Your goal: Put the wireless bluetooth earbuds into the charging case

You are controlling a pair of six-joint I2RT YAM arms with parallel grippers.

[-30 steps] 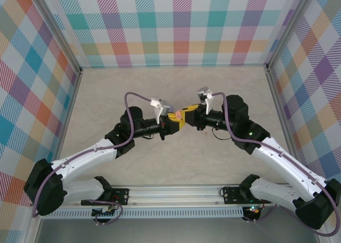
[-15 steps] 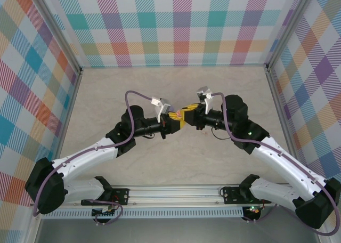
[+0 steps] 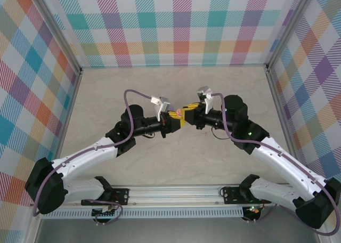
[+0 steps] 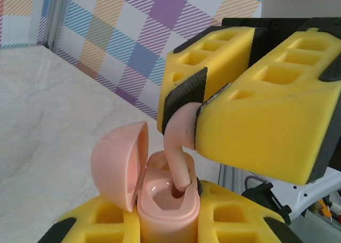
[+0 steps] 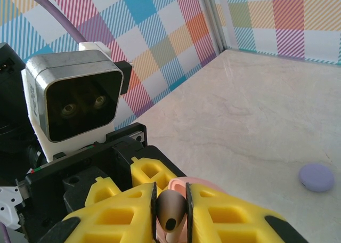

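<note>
Left wrist view records one pale pink earbud (image 4: pixel 178 147) standing nearly upright, its stem tip down inside a socket of the open pink charging case (image 4: pixel 165 200) and its rounded head above the case rim. Whether the stem is fully seated cannot be told. The head of the earbud is pinched between the black-faced yellow pads of the right gripper (image 4: pixel 200 107), whose jaws stand narrow, closed on the bud. The domed lid (image 4: pixel 120 160) of the case is hinged back on the left of the body and tilted open. The case body sits clamped between the yellow fingers of the left gripper (image 4: pixel 168 227), the jaws drawn in against its sides. Right wrist view shows the end of the bud in the slim gap between that gripper's two pads, with a pink edge of the case just beyond it. The left arm's wrist camera (image 5: pixel 74 107) faces it from close by. Top external view shows both grippers meeting tip to tip over the middle of the pale marble-patterned table (image 3: pixel 160 88). A round purple disc (image 5: pixel 316 177) lies flat on the table, well apart from the grippers, at the right of the right wrist view. Plaid walls (image 3: pixel 181 24) enclose the table on three sides
</note>
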